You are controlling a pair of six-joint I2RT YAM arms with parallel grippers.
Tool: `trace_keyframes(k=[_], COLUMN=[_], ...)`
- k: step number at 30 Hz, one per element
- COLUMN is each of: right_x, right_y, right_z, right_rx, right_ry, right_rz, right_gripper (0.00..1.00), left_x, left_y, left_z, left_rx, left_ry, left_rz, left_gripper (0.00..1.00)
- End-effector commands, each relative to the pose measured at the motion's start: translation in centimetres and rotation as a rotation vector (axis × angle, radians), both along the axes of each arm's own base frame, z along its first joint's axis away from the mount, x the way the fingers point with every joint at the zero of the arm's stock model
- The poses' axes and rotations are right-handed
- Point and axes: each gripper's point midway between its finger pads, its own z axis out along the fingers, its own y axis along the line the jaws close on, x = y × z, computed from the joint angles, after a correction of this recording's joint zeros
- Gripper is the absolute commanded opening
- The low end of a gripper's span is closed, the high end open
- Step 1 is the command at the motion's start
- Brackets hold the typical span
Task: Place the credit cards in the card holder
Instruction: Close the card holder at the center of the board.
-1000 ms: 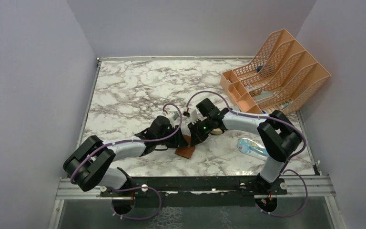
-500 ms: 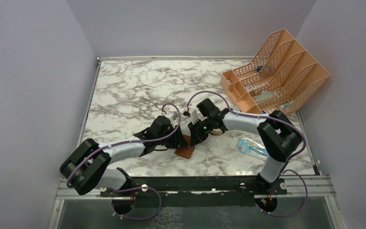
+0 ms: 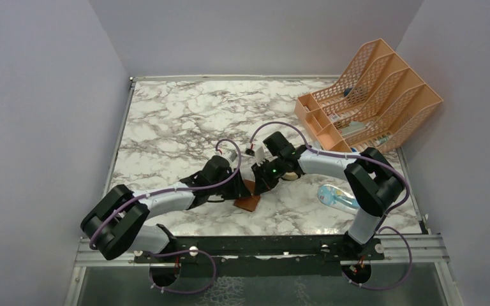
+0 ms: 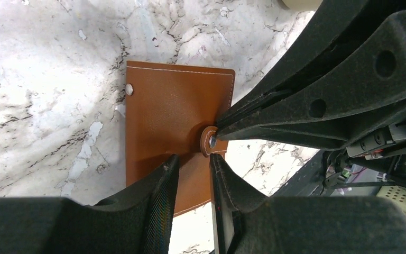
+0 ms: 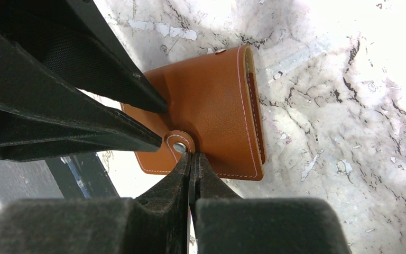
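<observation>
One brown card holder, folded | right tool pinching snap tab | left tool parted

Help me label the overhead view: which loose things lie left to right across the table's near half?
Small square brown leather card holder → tan oval tray → blue-and-clear oblong packet.
</observation>
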Motion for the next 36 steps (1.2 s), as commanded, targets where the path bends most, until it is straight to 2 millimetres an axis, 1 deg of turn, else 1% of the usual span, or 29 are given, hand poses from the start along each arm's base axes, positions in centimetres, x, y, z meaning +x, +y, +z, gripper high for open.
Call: trace_keyframes(k=[1,4,11,14,16,19,23,30,33,36], right_x=[0.4,0.4,0.3,0.2,0.2,0.1,0.1,-0.3,-0.1,0.4], right_y=[0.0,0.1,0.2,0.3,0.3,0.3,0.3,0.4,0.2,0.3], right_z=[-0.7,-0.7,-0.7,-0.5,-0.5,-0.5,-0.5,-0.5,-0.7,-0.5], right_rx=[0.004,0.005,0.015,0.029,0.028,0.029,0.030,0.042,0.023,0.019], right_ry=[-0.015,-0.017,-0.014,-0.010,-0.008,-0.008,-0.007,0.014,0.017,0.013], right_rz=[0.004,0.003,0.012,0.019,0.017,0.018,0.018,0.027,-0.009,-0.060], right_gripper=[0.01,0.01,0.01,0.01,0.01,0.01,0.01,0.01,0.01,0.06], left_x=[0.3,0.3,0.3,0.2,0.0,-0.2,-0.4,-0.7,-0.7,-0.8], left_y=[-0.5,-0.8,-0.3,0.3,0.8,1.3,1.8,1.2,1.0,1.0], left_z=[-0.1,0.1,-1.1,-1.8,-2.2,-2.5,-2.8,-3.2,-3.2,-3.5], left_rx=[-0.013,-0.038,0.015,0.077,0.117,0.144,0.188,0.187,0.187,0.193], left_ry=[0.000,0.002,0.030,0.053,0.067,0.082,0.095,0.122,0.126,0.136], left_rz=[0.011,0.010,0.029,0.021,0.024,0.022,0.017,-0.017,-0.028,-0.031], left_gripper=[0.31,0.31,0.30,0.30,0.27,0.23,0.23,0.23,0.24,0.24])
